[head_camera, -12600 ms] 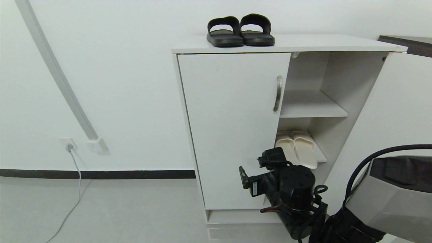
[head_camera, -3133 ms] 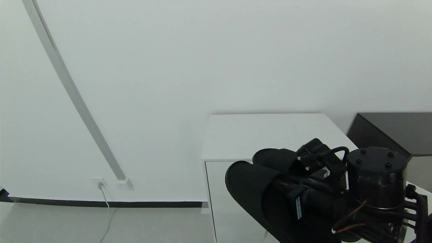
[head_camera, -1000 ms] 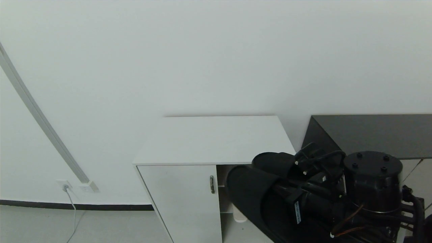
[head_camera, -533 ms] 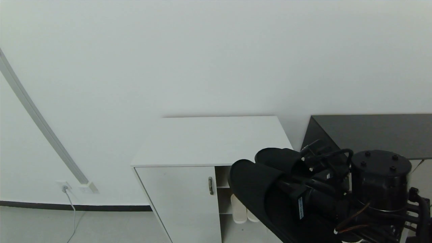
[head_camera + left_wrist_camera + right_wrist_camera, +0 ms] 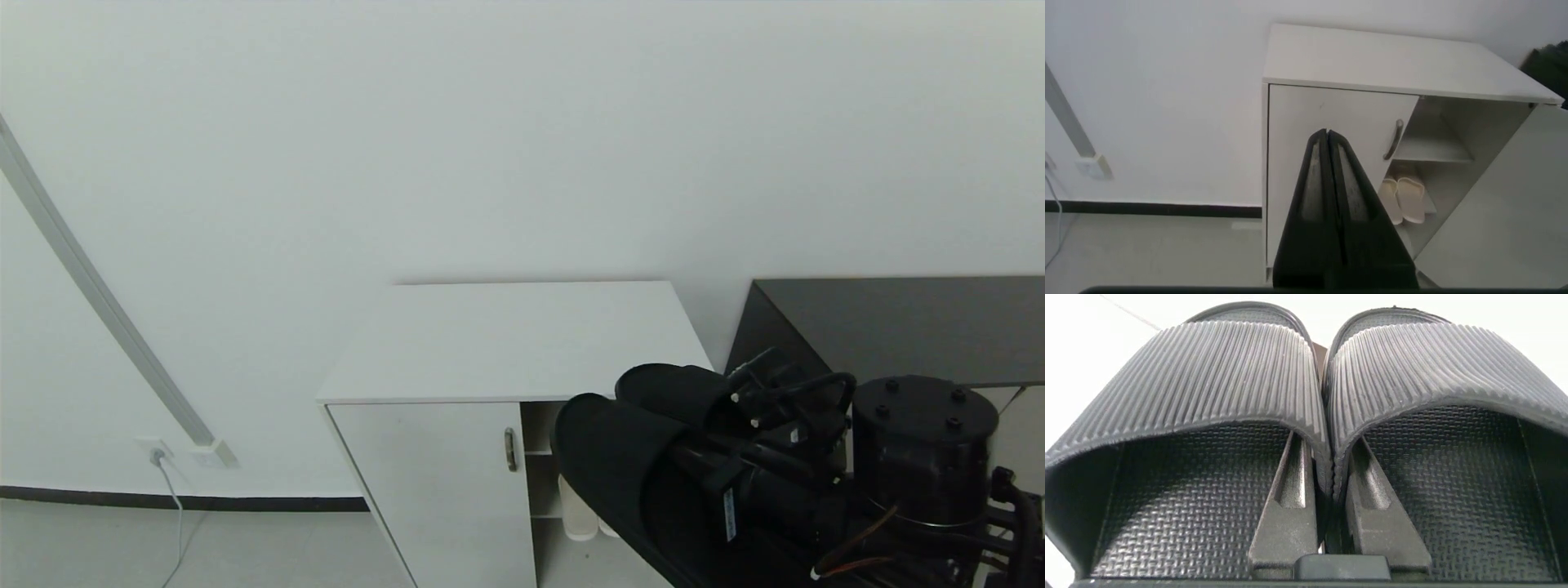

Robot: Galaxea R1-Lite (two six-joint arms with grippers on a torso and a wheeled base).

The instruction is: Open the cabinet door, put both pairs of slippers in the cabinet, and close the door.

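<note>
A pair of black slippers point(image 5: 620, 457) hangs in front of the white cabinet point(image 5: 506, 335), level with its top edge. My right gripper point(image 5: 1327, 482) is shut on the black slippers point(image 5: 1233, 400), with its fingers point(image 5: 1286, 502) pinching their two inner walls together. The cabinet's left door point(image 5: 441, 482) is closed and its right side stands open. A pair of white slippers point(image 5: 580, 518) lies on the lower shelf inside. My left gripper point(image 5: 1328, 143) is shut on nothing and held away from the cabinet point(image 5: 1372, 61), facing the white slippers point(image 5: 1404, 200).
The open right door point(image 5: 1503, 212) swings out toward me. A dark grey counter point(image 5: 898, 327) stands right of the cabinet. A slanted wall conduit point(image 5: 98, 302) ends at a socket with a cable point(image 5: 155, 452). Bare floor lies left of the cabinet.
The black slippers, once on the cabinet top, are now in my right gripper. Over the last second the arm sank a little with them. The head view has shifted.
</note>
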